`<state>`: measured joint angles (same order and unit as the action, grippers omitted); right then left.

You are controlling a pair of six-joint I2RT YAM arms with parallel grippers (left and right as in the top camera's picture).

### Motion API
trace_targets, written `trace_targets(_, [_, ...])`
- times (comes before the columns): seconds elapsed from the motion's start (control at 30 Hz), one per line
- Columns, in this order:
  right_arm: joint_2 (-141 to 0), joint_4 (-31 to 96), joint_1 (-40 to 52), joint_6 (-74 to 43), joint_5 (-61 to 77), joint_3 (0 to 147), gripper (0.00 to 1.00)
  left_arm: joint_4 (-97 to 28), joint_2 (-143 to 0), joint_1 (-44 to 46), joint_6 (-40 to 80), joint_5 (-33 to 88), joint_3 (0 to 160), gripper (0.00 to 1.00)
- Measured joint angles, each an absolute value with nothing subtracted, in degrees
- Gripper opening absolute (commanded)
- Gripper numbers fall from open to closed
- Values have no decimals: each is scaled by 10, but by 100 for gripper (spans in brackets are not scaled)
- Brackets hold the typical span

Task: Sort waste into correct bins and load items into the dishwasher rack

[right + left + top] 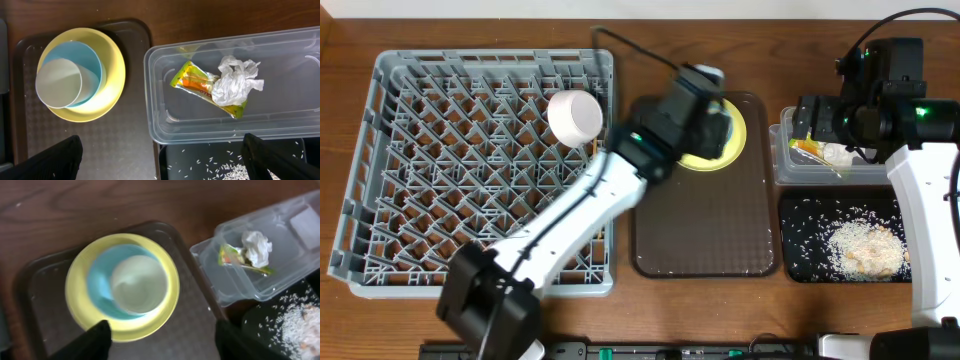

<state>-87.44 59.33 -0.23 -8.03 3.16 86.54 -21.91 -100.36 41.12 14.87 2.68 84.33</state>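
Begin with the round white bowl (139, 284): mouth up, nested off-centre inside a light blue bowl (100, 277), both seated on a round yellow plate (75, 297) at the far end of a brown rectangular serving tray (197, 330). Lies almost straight under the left gripper (162, 330), a little beyond the fingertip line in the wrist view, so probably calls for a short drop rather than a reach. Being round, offers no long axis to line up with, only a rim to pinch. Looks thin-walled, smooth and glossy, and likely slippery. Note the left jaws standing apart with nothing between them, black fingers (95, 340) straddling the plate's edge and seemingly clear of it. Puts the left arm plainly nearer than the right gripper (161, 142), spread wide and empty, hovering over a clear plastic rectangular tub (285, 65) just right of the serving tray. Find in that tub a green-and-yellow snack wrapper (192, 80) touching a crumpled white tissue (235, 80), and nearer, loose white cooked rice (865, 245) on a shallow black rectangular tray (800, 215). Find to the left a large grey plastic dishwasher rack (490, 58) with a small white cup (574, 115) already in its far right part. Judged next: grip the white bowl's rim, lift it clear of the blue one, carry it left to the rack.
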Motion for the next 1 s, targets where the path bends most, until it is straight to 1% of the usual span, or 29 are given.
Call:
trace_targets(0.1, [-875,593,-2,-80,32,865,99,-189,-1032,439,119,1,844,57])
trace_targets(0.27, [-875,593,-2,-80,32,865,99,-136,-1088,457,67,-18,844,51])
trace_targets(0.37, [-875,593,-2,-80,32,865,99,-120,-1113,458,46,-27,844,41])
trace_targets(0.47, [-875,593,-2,-80,31,865,99,-104,-1127,458,35,-49,844,40])
trace_targets(0.57, [-875,593,-2,-80,32,865,99,-89,-1140,458,28,-70,844,29])
trace_targets(0.63, [-875,593,-2,-80,32,865,99,-84,-1147,458,23,-80,844,28])
trace_targets(1.0, [-875,593,-2,-80,32,865,99,-69,-1182,457,14,-94,844,28])
